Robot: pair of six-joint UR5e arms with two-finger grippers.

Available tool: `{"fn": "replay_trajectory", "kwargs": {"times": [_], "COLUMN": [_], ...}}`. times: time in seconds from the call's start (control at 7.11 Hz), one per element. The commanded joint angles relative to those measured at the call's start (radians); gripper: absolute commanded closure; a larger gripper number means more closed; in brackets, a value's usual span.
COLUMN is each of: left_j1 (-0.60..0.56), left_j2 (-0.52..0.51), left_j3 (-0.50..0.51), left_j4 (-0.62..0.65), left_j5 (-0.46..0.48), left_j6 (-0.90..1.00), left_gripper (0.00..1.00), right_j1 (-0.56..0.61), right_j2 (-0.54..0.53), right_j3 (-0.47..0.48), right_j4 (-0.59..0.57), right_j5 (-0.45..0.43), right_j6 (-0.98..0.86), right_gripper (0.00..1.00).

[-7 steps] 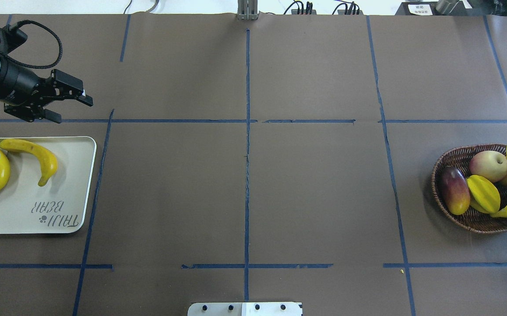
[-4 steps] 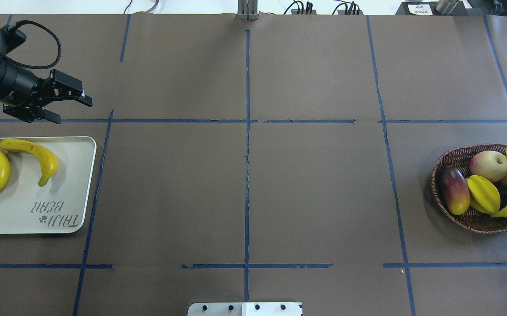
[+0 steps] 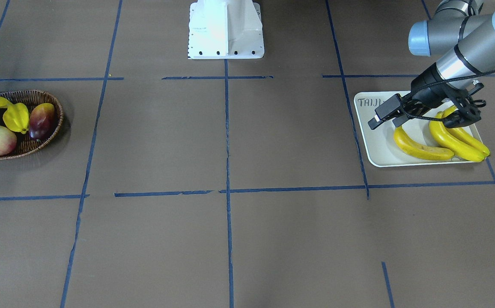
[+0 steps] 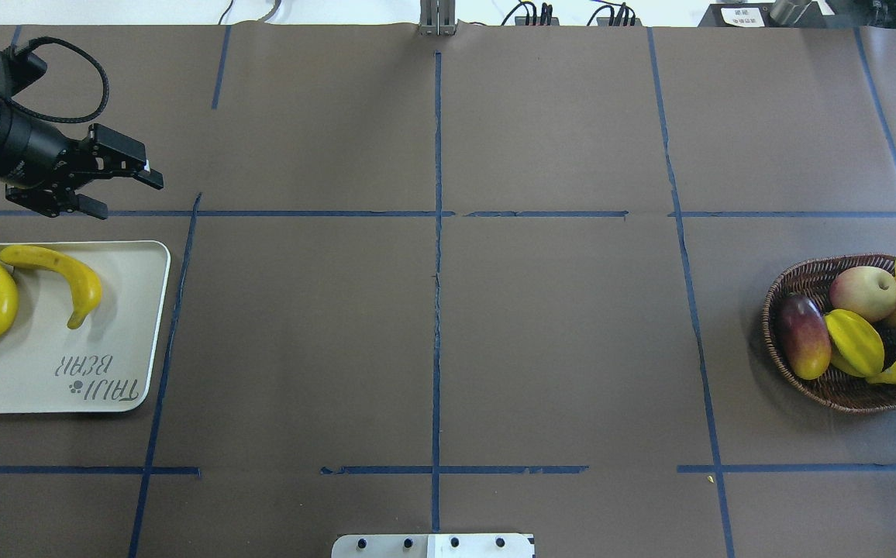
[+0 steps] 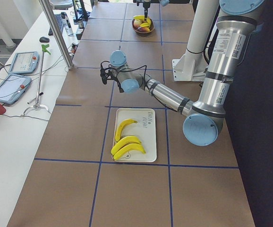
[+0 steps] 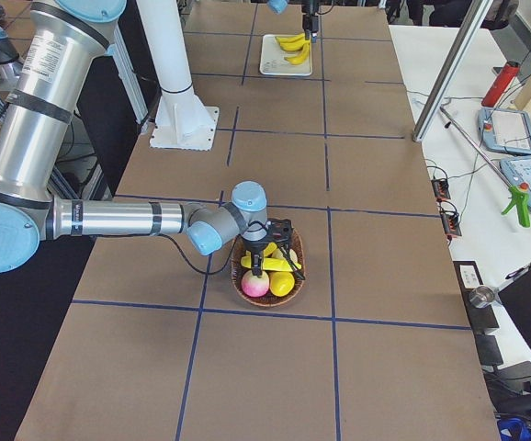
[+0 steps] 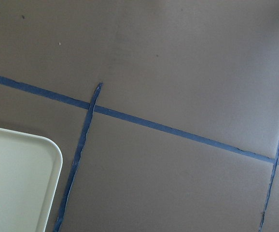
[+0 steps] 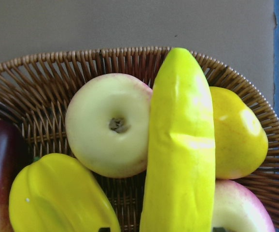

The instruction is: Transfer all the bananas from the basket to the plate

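My right gripper (image 8: 160, 228) straddles the last banana (image 8: 178, 145) in the basket (image 8: 43, 82), jaws apart, the banana running toward 12 o'clock; it's edged further over than a second ago. Left gripper (image 4: 129, 195), jaws spread, hasn't moved

Yellow bananas (image 4: 76, 283); cream plate (image 4: 118, 325); brown woven basket (image 4: 801, 273).
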Motion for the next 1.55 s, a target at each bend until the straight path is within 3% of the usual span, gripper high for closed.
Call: {"fn": "replay_trajectory", "kwargs": {"times": [0.0, 0.14, 0.56, 1.12, 1.41], "left_j1": [0.000, 0.000, 0.000, 0.006, 0.031], "left_j2": [0.000, 0.000, -0.005, -0.058, -0.101], "left_j3": [0.000, 0.000, 0.002, 0.003, 0.008], "left_j4": [0.000, 0.000, 0.002, 0.003, 0.003], "left_j5": [0.001, 0.001, 0.000, -0.013, -0.008], "left_j6": [0.000, -0.002, -0.002, -0.014, -0.093], "left_gripper": [0.00, 0.00, 0.00, 0.00, 0.00], "right_j1": [0.000, 0.005, 0.114, 0.097, 0.095], "right_j2": [-0.003, -0.009, -0.005, 0.305, 0.362], "right_j3": [0.011, 0.021, 0.076, 0.052, 0.057], "right_j4": [0.000, 0.000, 0.000, 0.004, 0.001], "right_j5": [0.009, 0.015, 0.135, 0.228, 0.331], "right_j6": [-0.002, -0.007, -0.016, 0.021, 0.064], "right_gripper": [0.90, 0.98, 1.00, 0.99, 0.98]}}
